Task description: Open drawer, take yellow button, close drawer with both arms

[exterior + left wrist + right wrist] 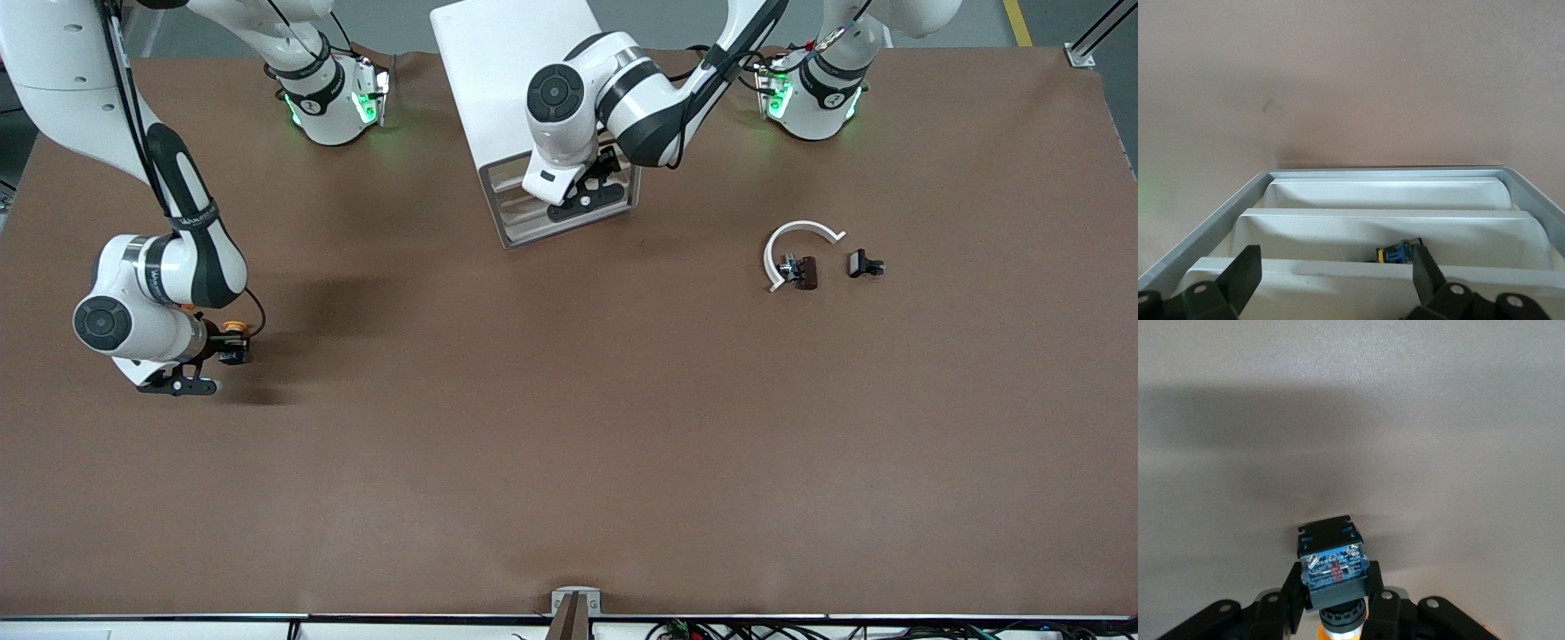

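**Button out, drawer waiting to be shut**

The right gripper [233,348], at the left edge of the front view just below mid-height, is holding the button [234,330] — its fingers [1375,597] are clamped tight on the dark blue-black body, with the orange cap showing beneath. It is hanging low over the bare brown table [569,444] toward the right arm's end, well apart from the drawer.

The left gripper [590,197], in the upper middle of the front view, is hovering over the open drawer [511,233] with its jaws spread as wide as they go and gripping nothing. Its wrist view is showing white dividers below and a small blue part [1395,254] lying in one compartment.

So the taking step looks done, and closing appears to be in hand. The next move is likely calling for the right gripper to open and let go of the button while the left arm stays over the open drawer.
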